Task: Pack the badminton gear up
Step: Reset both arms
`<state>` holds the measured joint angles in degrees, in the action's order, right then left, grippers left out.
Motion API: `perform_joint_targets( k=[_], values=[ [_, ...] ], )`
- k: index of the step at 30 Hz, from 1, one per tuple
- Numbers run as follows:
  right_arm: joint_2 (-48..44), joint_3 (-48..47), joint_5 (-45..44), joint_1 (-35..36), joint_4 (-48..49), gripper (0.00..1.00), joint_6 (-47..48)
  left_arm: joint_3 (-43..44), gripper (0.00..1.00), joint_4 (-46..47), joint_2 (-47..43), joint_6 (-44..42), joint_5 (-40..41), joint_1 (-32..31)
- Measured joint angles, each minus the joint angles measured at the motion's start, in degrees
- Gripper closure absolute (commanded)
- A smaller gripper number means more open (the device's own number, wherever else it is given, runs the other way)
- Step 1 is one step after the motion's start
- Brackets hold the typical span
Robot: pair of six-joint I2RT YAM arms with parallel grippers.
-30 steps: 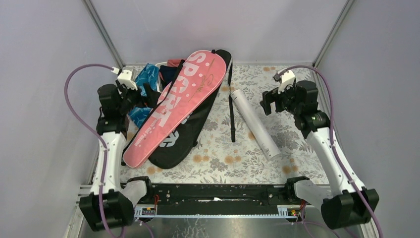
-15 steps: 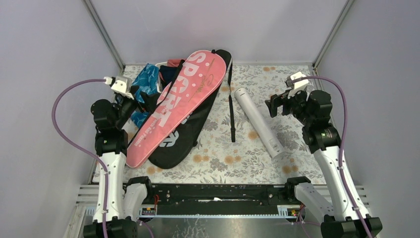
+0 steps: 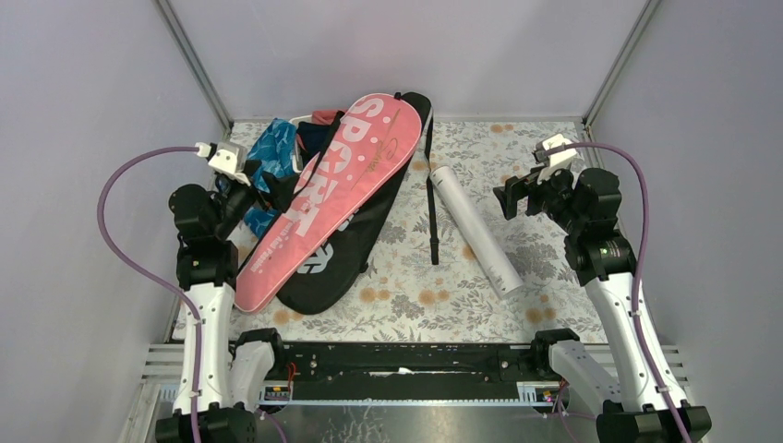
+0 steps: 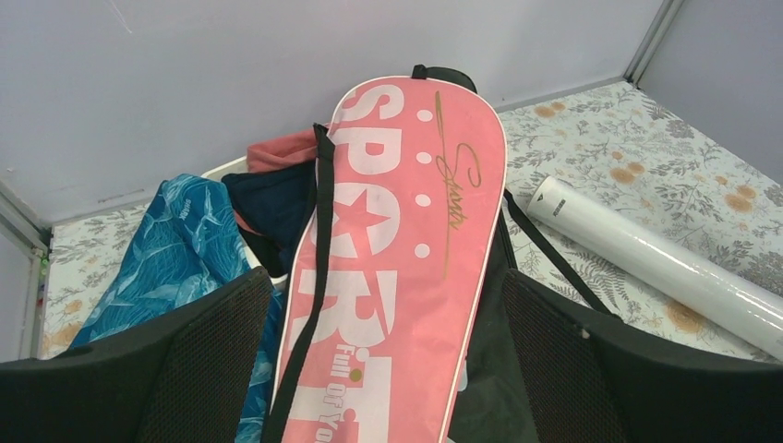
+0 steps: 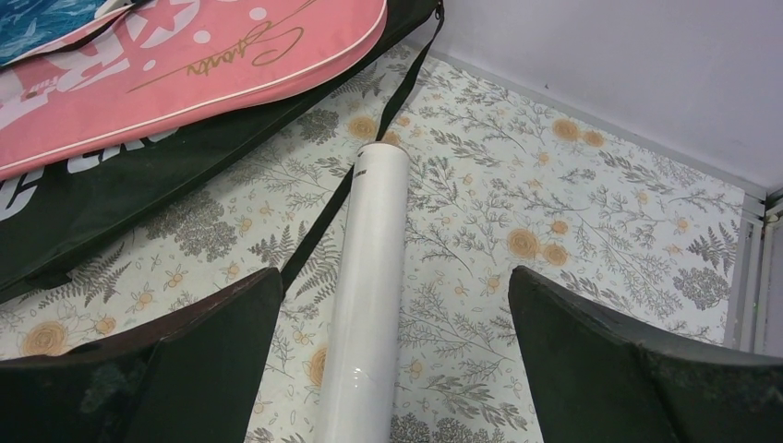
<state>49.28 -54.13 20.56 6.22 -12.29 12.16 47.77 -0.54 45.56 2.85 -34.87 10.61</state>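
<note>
We log both hands raised above the floral tabletop (image 3: 420, 300), neither holding anything. Left hand (image 3: 266, 187): fingers spread wide, at the left side, facing the pink bag (image 3: 328, 198); in its wrist view the bag fills the gap between the two fingers. Right hand (image 3: 513, 196): fingers wide apart too, at the right side, facing the tube (image 3: 475, 229); in its wrist view the tube runs lengthwise between the fingers, lower down and untouched. The pink bag lies diagonally on top of the black bag (image 3: 360, 242), wide end toward the far wall, narrow end toward the near left. At the bags' far left we see a basket (image 4: 226, 169) of clothes, with a blue patterned cloth (image 3: 270, 152) beside it. The tube lies flat on the tabletop to the right of the bags, apart from them. A black strap (image 3: 431, 212) runs from the black bag's far end along the tabletop between bags and tube.
</note>
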Motion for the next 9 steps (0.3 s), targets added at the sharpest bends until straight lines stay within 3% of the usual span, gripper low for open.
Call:
perform_joint_targets(
  k=[9],
  values=[
    [0.6,0.0,0.1,0.0,-0.1,0.00,0.0,0.0,0.01,-0.2,1.4,0.0,-1.4,0.1]
  ],
)
